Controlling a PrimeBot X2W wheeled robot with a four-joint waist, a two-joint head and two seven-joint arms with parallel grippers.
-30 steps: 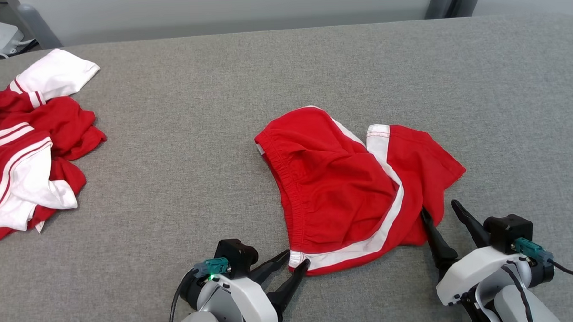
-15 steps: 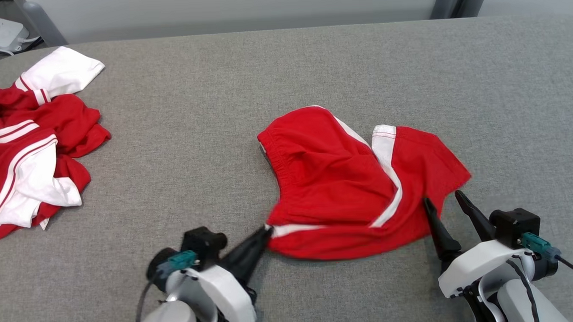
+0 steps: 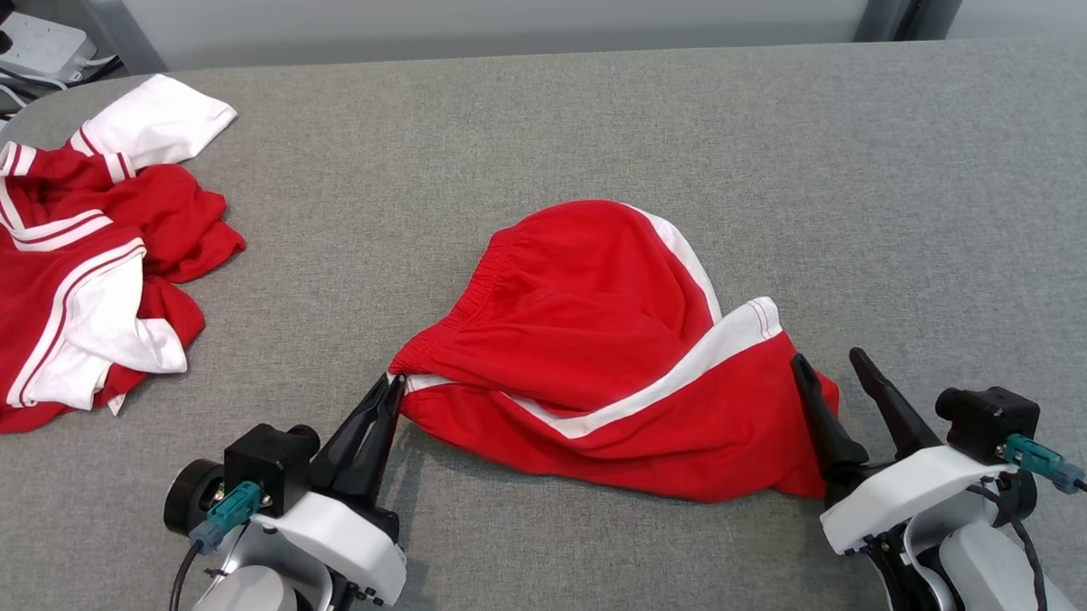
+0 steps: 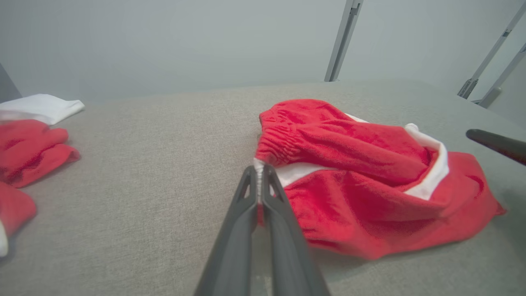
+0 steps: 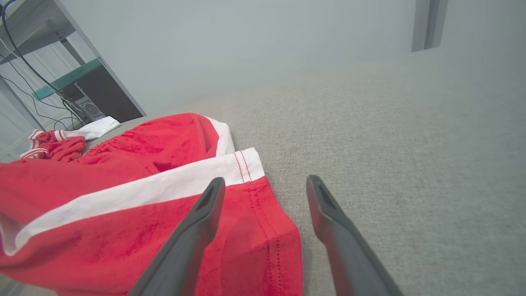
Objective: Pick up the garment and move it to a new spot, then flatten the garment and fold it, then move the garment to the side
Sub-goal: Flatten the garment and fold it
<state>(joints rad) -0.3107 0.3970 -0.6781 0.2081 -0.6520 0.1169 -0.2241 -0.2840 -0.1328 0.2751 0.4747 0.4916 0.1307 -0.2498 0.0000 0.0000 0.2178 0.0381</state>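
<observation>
The garment is a pair of red shorts (image 3: 600,358) with white side stripes, lying crumpled on the grey table (image 3: 592,132). My left gripper (image 3: 391,383) is shut on the white-trimmed corner at the shorts' left end; the left wrist view shows the fingers (image 4: 242,205) pinching that white edge of the shorts (image 4: 361,181). My right gripper (image 3: 826,361) stands open at the shorts' right hem. In the right wrist view its left finger (image 5: 205,209) rests over the red hem of the shorts (image 5: 123,193) and the right finger is over bare table.
A second red and white garment (image 3: 81,258) lies heaped at the table's far left, also seen in the left wrist view as a red and white pile (image 4: 28,144). A power strip and cables (image 3: 10,44) sit beyond the table's back left corner.
My left gripper shut on the shorts' white-trimmed corner and pulled it left, stretching the shorts wider. The right gripper stayed open at the right hem. The camera shifted slightly.
</observation>
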